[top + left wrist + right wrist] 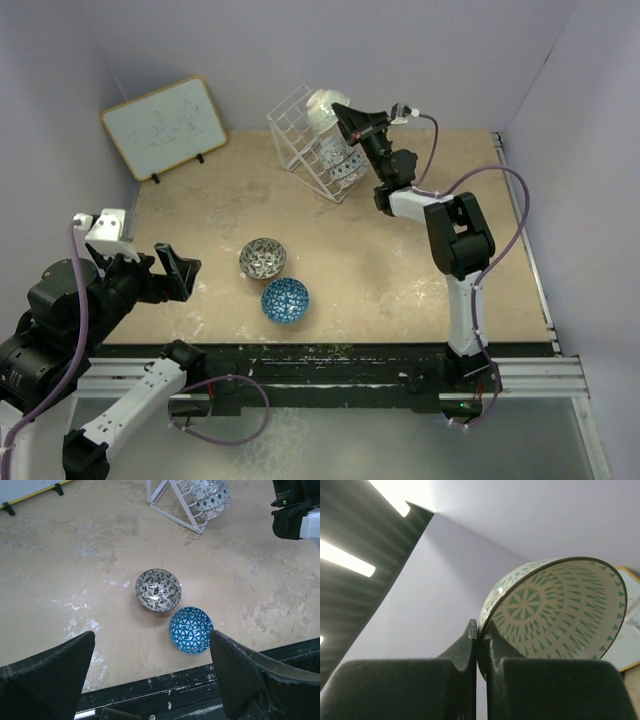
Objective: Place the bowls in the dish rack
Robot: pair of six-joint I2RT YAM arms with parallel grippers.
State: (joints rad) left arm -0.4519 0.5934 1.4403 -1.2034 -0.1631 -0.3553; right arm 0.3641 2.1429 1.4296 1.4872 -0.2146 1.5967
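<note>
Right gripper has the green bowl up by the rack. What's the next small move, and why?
Probably lower the right gripper a little, easing the green-white bowl into an open slot of the dish rack. It is pinched by its rim at the rack's top, above the bowls already racked, so release looks premature.

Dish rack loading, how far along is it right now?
Done: two patterned bowls appear to sit in the dish rack. In hand: the right jaws are shut on the rim of the green-white bowl, held at the top of the rack. Left to do: the grey bowl and the blue bowl lie side by side on the table. The left jaws are open and empty.
</note>
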